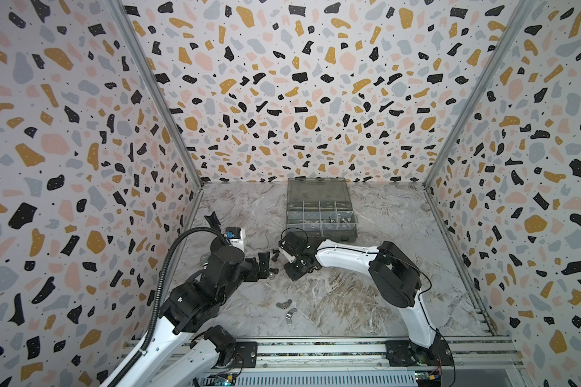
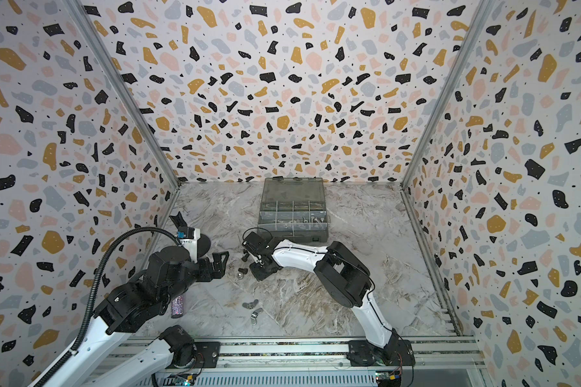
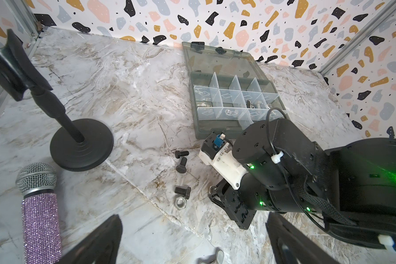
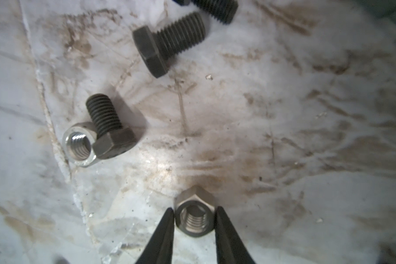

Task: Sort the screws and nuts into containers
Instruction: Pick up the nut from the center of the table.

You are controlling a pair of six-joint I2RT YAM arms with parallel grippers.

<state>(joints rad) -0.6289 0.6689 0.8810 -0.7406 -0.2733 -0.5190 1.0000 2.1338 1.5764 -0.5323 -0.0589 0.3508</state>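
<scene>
In the right wrist view, a silver hex nut (image 4: 193, 220) lies on the marble. My right gripper (image 4: 194, 209) is shut on it, one black fingertip against each side. Nearby lie black screws (image 4: 167, 48) (image 4: 110, 128), one touching a second hex nut (image 4: 80, 147). The left wrist view shows three black screws (image 3: 181, 153) (image 3: 181, 164) (image 3: 182, 190) and that nut (image 3: 181, 203) beside my right gripper. My left gripper (image 3: 192, 228) hangs open and empty over bare marble. Two wing nuts (image 1: 284, 305) (image 1: 291, 315) lie nearer the front. The open organizer box (image 1: 319, 236) holds the containers, some with metal pieces.
A glittery purple microphone (image 3: 40, 205) and a black round-based stand (image 3: 81, 146) sit on the left side of the table. The box's smoky lid (image 1: 317, 191) leans back toward the rear wall. Patterned walls enclose three sides; the rail (image 1: 316, 348) runs along the front.
</scene>
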